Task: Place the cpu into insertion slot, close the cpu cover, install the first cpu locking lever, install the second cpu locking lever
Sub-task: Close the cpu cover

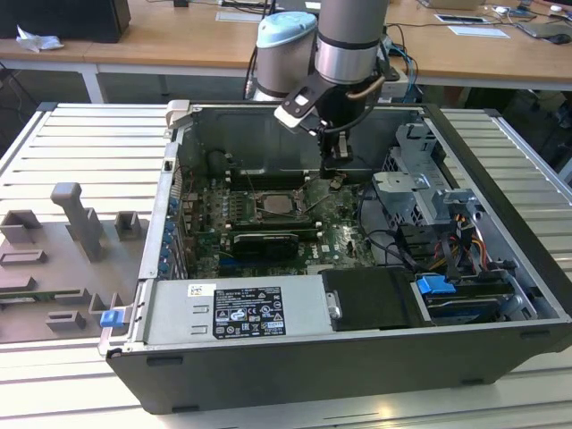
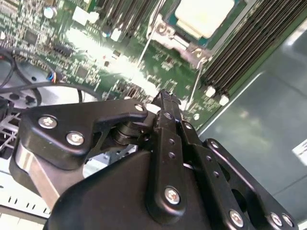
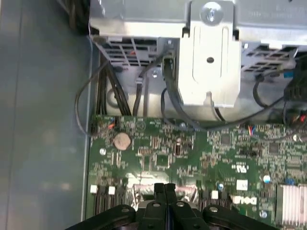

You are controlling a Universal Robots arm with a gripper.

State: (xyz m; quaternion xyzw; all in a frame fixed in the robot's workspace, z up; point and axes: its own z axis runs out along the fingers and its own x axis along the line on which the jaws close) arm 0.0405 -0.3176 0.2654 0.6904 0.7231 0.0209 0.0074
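While the arm reaches down into the open computer case [image 1: 268,380] on the ribbed metal tabletop [image 1: 63,143], its pincer [image 1: 337,181] hangs just above the green motherboard [image 1: 344,234]. It is to the exterior view's right of the insertion slot [image 1: 277,204] and apart from it. In the first wrist view the black fingers [image 3: 157,191] are pressed together, tip to tip, with nothing pinched between them.

The cpu [image 2: 204,17] lies in the slot, pale face up, in the second wrist view. The silvery cpu cover [image 2: 168,33] frames it, though whether the cover lies fully flat I cannot tell. A thin wire lever [image 2: 147,43] runs off beside the socket. Long black memory slots [image 2: 240,52] flank the cpu on its far side. In the first wrist view a coin battery [image 3: 123,140] sits on the board, below a grey metal drive cage [image 3: 209,62].
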